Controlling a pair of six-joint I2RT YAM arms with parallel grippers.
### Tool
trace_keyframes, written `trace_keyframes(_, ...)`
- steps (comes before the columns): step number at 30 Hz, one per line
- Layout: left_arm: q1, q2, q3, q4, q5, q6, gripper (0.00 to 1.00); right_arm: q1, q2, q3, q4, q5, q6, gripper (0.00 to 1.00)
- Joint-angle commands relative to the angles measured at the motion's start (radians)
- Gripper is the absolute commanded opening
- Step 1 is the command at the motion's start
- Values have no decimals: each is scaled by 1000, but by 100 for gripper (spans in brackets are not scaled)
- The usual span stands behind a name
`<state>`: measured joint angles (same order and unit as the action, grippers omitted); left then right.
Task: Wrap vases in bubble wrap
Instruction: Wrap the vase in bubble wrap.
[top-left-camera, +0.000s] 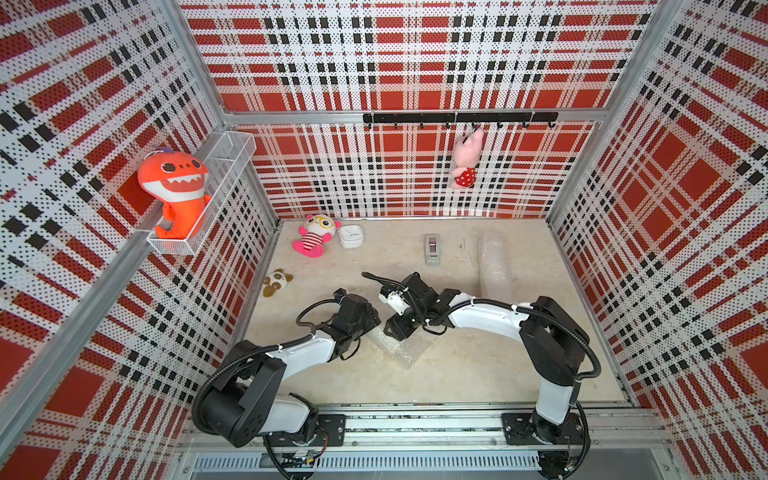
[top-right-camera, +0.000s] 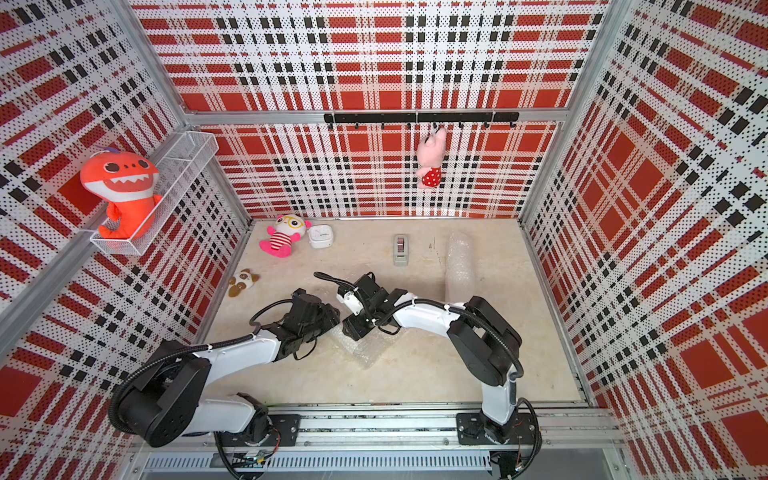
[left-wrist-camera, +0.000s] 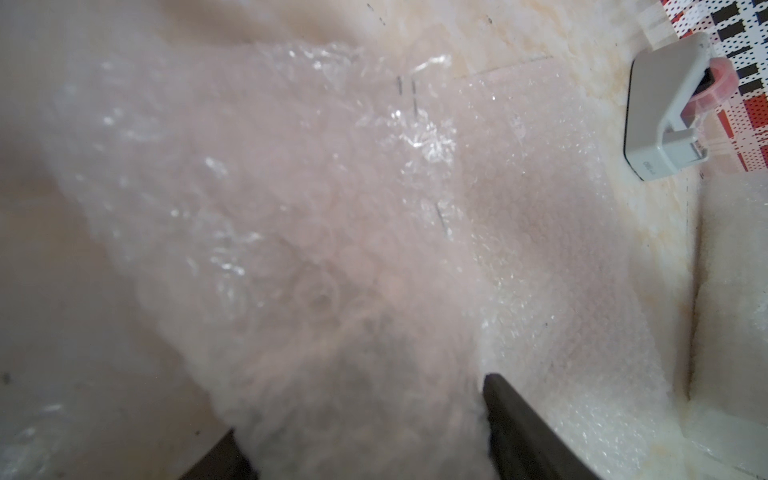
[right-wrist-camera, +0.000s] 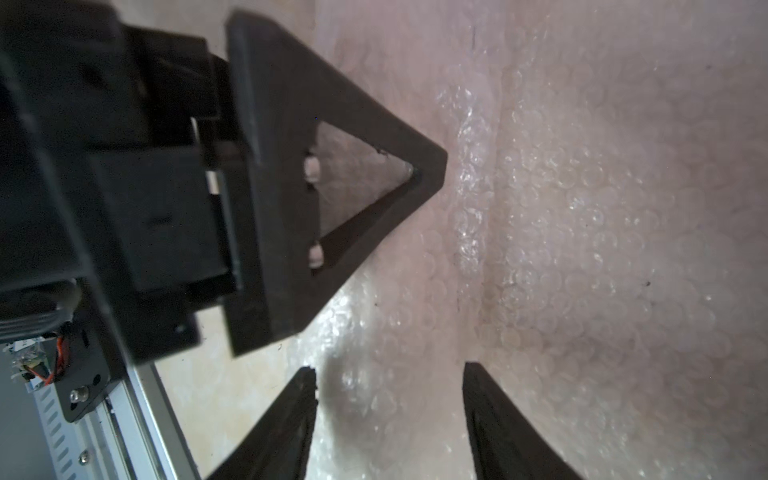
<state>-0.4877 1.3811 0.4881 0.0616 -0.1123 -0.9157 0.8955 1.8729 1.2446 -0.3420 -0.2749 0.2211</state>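
Centre frame, the bubble wrap (top-left-camera: 401, 351) is seen bunched on the table (top-left-camera: 457, 374), its bundle clenched in the left claw (left-wrist-camera: 361, 403). The right claw (right-wrist-camera: 388, 368) is held just beside, jaws parted; its grip cannot be told. Farther back, right, a second roll (top-left-camera: 492, 262) is laid.

A bubble wrap roll (top-left-camera: 493, 262) lies at the far right of the surface (top-left-camera: 457, 374). A clear bubble wrap sheet (top-left-camera: 401, 347) lies crumpled near the middle.

Blurred bubble wrap (left-wrist-camera: 316, 257) fills the left wrist view, masking whatever lies inside; the left gripper (left-wrist-camera: 361, 405), its fingers cropped at the frame edge, may or may not be clamping it.
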Motion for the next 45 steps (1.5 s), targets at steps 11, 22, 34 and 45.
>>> trace_keyframes(11,17,27,72,-71,21,74,89,-67,27,-91,82,-141,48,41)
trace_keyframes(22,51,-55,156,-135,4,107,98,-152,44,-177,220,-273,147,39)
trace_keyframes(34,-32,-156,49,-79,11,2,95,-210,50,-182,207,-183,155,40)
trace_keyframes(45,-103,56,88,14,40,0,87,-210,-14,-174,175,-74,117,41)
